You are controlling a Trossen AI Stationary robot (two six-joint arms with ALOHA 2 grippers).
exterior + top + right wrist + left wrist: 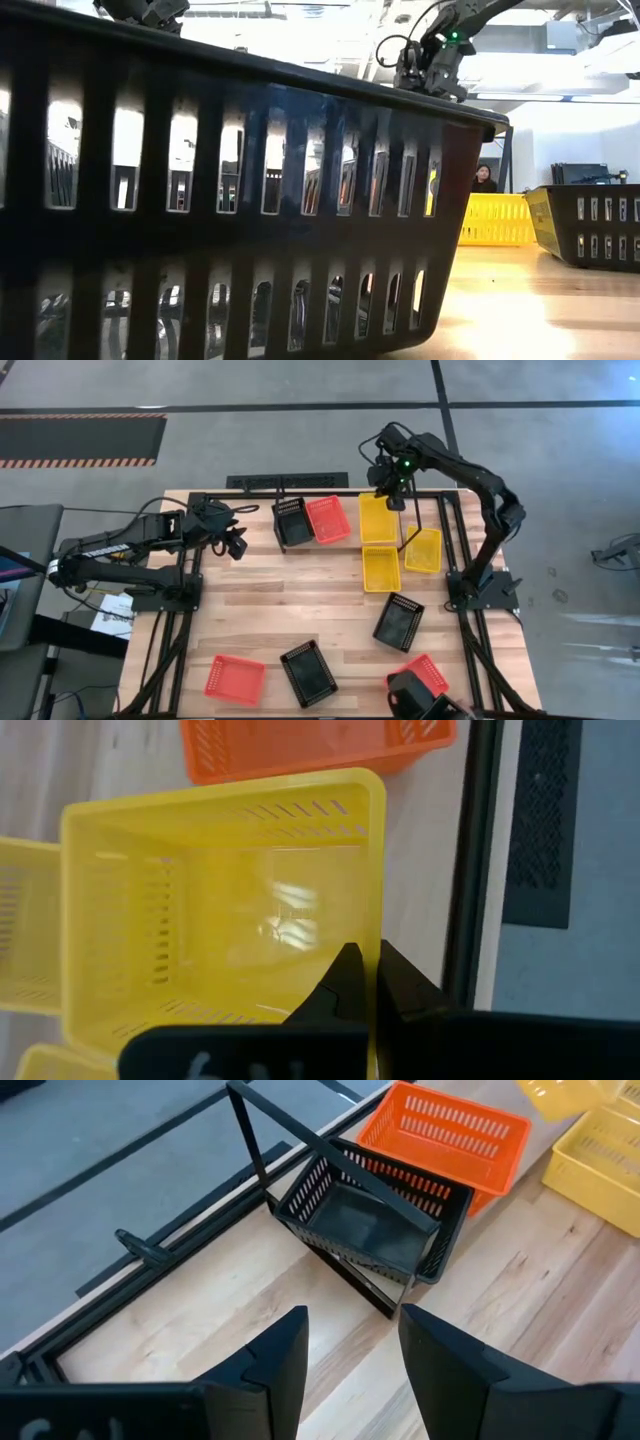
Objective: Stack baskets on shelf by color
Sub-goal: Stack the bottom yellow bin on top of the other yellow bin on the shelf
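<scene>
Right gripper (365, 982) clamped on rim of yellow mesh basket (230, 900) at far worktop (300, 610) edge, beside red-orange basket (328, 519) and black basket (293, 523); left gripper (352, 1350) hovering near black basket, fingers parted, holding nothing.

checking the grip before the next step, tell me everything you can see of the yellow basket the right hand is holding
The yellow basket is a shallow rectangular plastic tray with slotted mesh walls, a smooth glossy bottom and a rolled rim. It is empty. The right hand is shut on one wall, one finger inside and one outside. It sits at the table's far edge, beside the red-orange basket, with two more yellow ones nearer. Whether it is lifted or resting cannot be told.
</scene>
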